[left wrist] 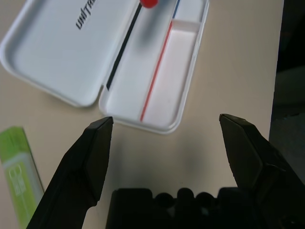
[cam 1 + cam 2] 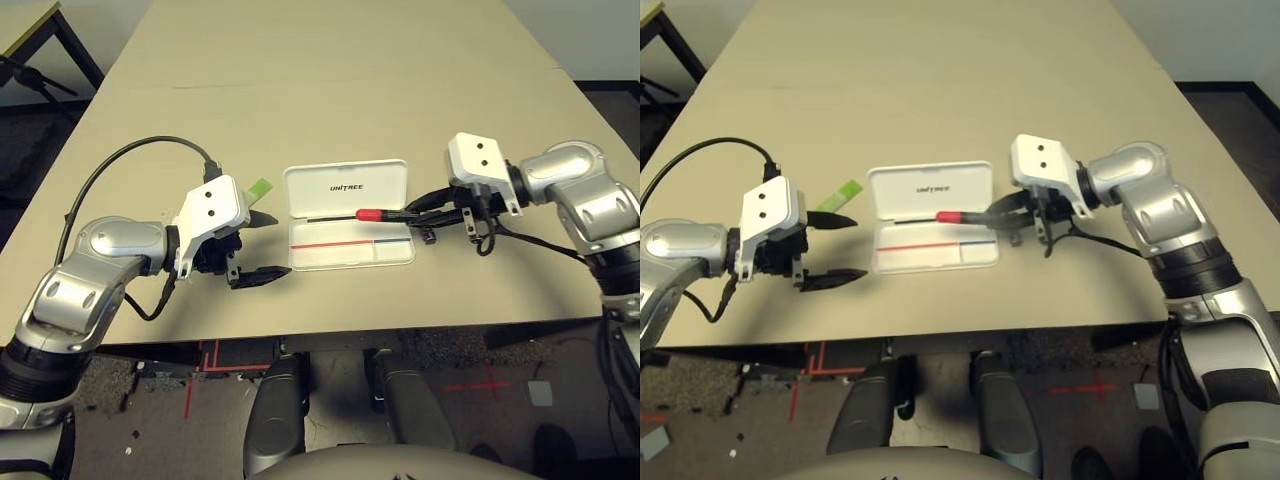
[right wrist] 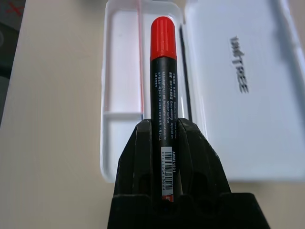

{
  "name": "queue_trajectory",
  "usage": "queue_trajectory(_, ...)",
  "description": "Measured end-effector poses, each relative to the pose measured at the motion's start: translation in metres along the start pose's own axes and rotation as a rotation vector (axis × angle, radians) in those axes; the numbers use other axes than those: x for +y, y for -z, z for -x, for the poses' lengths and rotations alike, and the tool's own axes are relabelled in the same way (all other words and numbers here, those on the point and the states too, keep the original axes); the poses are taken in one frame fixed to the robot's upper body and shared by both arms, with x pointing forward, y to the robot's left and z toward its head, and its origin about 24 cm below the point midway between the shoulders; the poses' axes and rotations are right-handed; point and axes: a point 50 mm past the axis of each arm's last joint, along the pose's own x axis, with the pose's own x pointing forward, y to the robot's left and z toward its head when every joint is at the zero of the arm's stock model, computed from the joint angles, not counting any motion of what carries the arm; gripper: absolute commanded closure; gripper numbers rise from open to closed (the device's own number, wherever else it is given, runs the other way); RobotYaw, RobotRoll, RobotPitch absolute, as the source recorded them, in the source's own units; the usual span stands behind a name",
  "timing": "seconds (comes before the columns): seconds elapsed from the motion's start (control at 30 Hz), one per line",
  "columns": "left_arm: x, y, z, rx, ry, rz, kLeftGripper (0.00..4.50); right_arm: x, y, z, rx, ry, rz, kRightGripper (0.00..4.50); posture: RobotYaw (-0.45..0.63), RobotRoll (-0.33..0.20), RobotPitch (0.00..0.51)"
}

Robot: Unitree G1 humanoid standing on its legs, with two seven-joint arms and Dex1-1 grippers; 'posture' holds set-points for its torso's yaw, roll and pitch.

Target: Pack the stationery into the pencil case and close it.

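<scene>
The white pencil case [image 2: 350, 255] lies open mid-table, its "UNITREE" lid [image 2: 345, 190] flat on the far side. My right gripper [image 2: 415, 211] is shut on the red marker [image 3: 163, 71]. It holds the marker level, red cap [image 2: 370, 214] over the case along the hinge. My left gripper [image 2: 283, 243] stands open just left of the case, with nothing between its fingers [image 1: 90, 157]. The light-green strip [image 2: 260, 188] lies on the table beside it, on the far side. A tiny dark block [image 2: 428, 238] sits just right of the case, under the right gripper.
The table's front edge [image 2: 330, 330] runs close behind both grippers. A black cable [image 2: 130, 155] loops from the left wrist over the table. The far half of the table [image 2: 330, 70] is bare wood.
</scene>
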Motion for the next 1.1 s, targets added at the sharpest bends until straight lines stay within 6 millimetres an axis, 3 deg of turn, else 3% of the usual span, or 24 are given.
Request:
queue_trajectory(0.17,-0.004,0.007,0.004,0.011,-0.022,0.029,0.00,-0.007,-0.008,-0.025,0.000,0.018,0.063,3.99,0.20,0.000,0.167)
queue_trajectory(0.33,-0.005,0.010,0.007,0.022,-0.033,0.041,0.00,-0.006,-0.004,-0.037,0.020,0.007,0.095,3.99,0.21,0.000,0.172)
queue_trajectory(0.7,-0.001,0.007,0.010,0.021,-0.054,0.041,0.00,-0.006,-0.004,-0.046,0.018,0.014,0.102,3.99,0.20,0.000,0.166)
queue_trajectory(1.03,0.011,-0.005,0.012,0.018,-0.130,0.033,0.00,-0.003,-0.004,-0.045,0.019,-0.018,0.069,0.26,0.18,0.000,0.162)
queue_trajectory(1.1,0.016,-0.007,0.011,0.015,-0.171,0.048,0.00,-0.002,-0.006,-0.043,-0.014,-0.045,0.065,0.05,0.17,0.000,0.162)
